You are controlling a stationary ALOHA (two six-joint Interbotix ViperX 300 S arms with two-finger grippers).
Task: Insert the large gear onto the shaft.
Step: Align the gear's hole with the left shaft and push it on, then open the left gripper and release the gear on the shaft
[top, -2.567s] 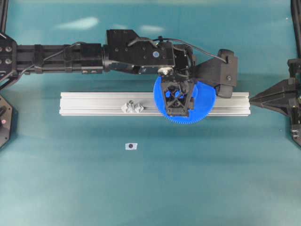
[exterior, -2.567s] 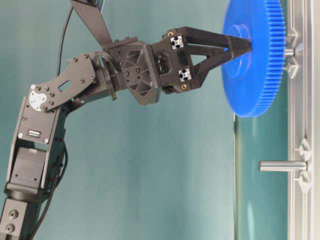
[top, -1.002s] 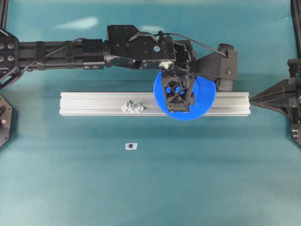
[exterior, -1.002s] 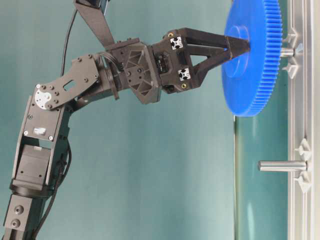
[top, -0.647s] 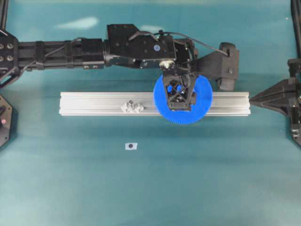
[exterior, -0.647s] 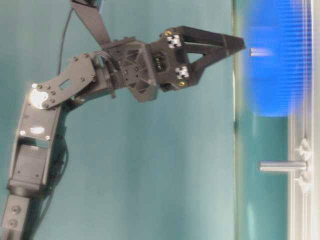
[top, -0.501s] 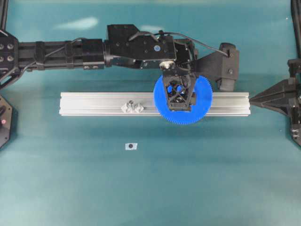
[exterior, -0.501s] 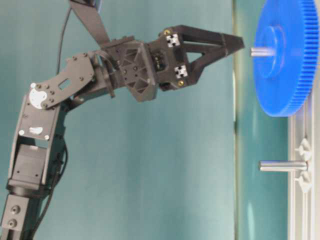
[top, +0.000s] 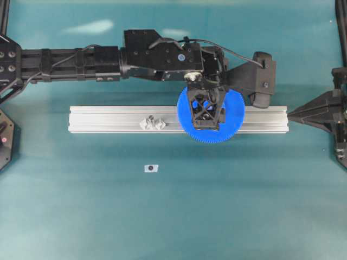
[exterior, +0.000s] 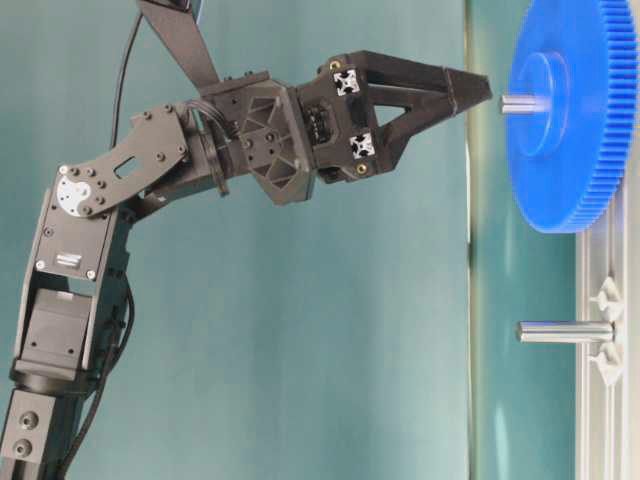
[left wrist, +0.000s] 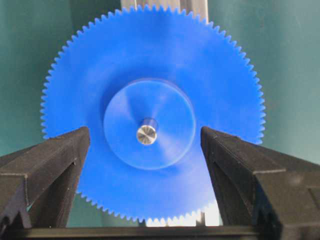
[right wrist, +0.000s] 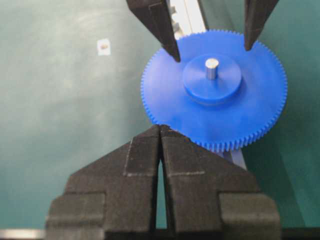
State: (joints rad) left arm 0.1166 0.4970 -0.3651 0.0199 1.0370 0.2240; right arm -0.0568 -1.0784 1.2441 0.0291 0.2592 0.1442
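**Asker:** Teal matting (top: 179, 216) covers the whole work surface, doesn't it? What is the tool doing above it?

**Describer:** Yes, teal all over. The left gripper (right wrist: 210, 30), black with two tapered fingers (left wrist: 55, 165), hangs over the middle of the scene with its jaws spread wide and nothing between them. From its wrist camera, one finger shows at each side of the hub, clear of it. In the table-level view the fingertips sit apart from the gear face, with a gap between them.

**Asker:** And the gear?

**Describer:** The large gear (top: 230, 127), a big bright-blue plastic disc with fine teeth round its rim and a raised round hub (left wrist: 150, 124), sits on the shaft (right wrist: 211, 67). The peg comes up through the centre hole, and its flat silvery tip stands proud of the hub. The disc lies over a long silver aluminium rail (top: 108, 119) that runs across the table.

**Asker:** Anything else on the rail?

**Describer:** A second clear mount with diamond-shaped blocks (top: 153, 123) sits further left along it, well apart from the gear. A small white tag (top: 150, 168) lies on the mat near the rail.

**Asker:** The other arm?

**Describer:** The right gripper (right wrist: 160, 131) rests at the right edge, well apart, its black fingers pressed together.
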